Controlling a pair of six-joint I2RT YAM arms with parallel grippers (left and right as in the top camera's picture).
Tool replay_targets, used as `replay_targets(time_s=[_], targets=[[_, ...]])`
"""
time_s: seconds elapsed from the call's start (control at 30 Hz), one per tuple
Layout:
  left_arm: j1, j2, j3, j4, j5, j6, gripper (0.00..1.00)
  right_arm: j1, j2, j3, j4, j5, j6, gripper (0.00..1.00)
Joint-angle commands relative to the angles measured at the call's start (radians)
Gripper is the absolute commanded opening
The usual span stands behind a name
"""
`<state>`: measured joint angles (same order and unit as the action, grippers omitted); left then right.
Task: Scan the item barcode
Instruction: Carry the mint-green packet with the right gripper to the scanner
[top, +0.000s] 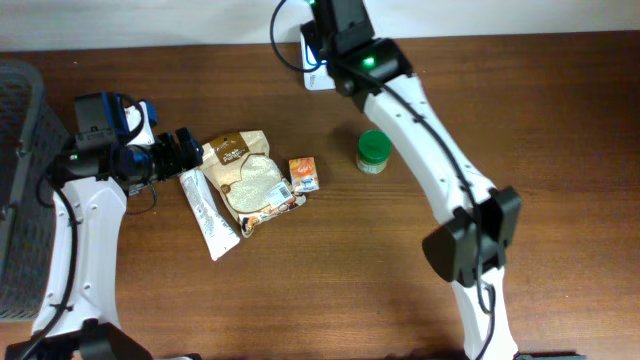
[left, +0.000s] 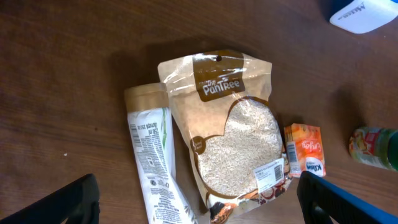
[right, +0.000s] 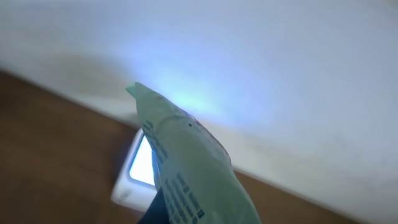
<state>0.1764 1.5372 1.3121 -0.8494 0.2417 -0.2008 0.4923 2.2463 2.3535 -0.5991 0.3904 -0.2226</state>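
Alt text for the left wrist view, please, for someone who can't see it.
A PanTree rice pouch lies flat on a brown wooden table, framed by the wide-open, empty left gripper. A long white packet lies along its left and a small orange sachet at its right; a green jar and a white device show at the right edge.

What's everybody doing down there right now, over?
Left tool open, empty, by rice bag. Right tool shut on packet, over lit scanner. Nothing in the way.
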Motion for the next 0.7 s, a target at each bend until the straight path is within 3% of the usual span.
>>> replay_targets(time_s=[0.0,0.13,0.23,0.4,0.67], targets=[[0.003,-0.002,0.003,0.001,-0.003,0.020,0.99,-0.005,0.080,0.018,0.130,0.153,-0.240,0.05],[0.003,-0.002,0.003,0.002,-0.003,0.020,0.99,-0.011,0.153,0.018,0.228,0.134,-0.522,0.05],[0.003,-0.002,0.003,0.001,-0.003,0.020,0.99,-0.016,0.200,0.018,0.284,0.130,-0.613,0.05],[0.003,-0.002,0.003,0.001,-0.003,0.020,0.99,-0.048,0.269,0.018,0.373,0.127,-0.690,0.04],[0.003,-0.002,0.003,0.001,-0.003,0.020,0.99,-0.049,0.270,0.018,0.333,0.071,-0.686,0.05]])
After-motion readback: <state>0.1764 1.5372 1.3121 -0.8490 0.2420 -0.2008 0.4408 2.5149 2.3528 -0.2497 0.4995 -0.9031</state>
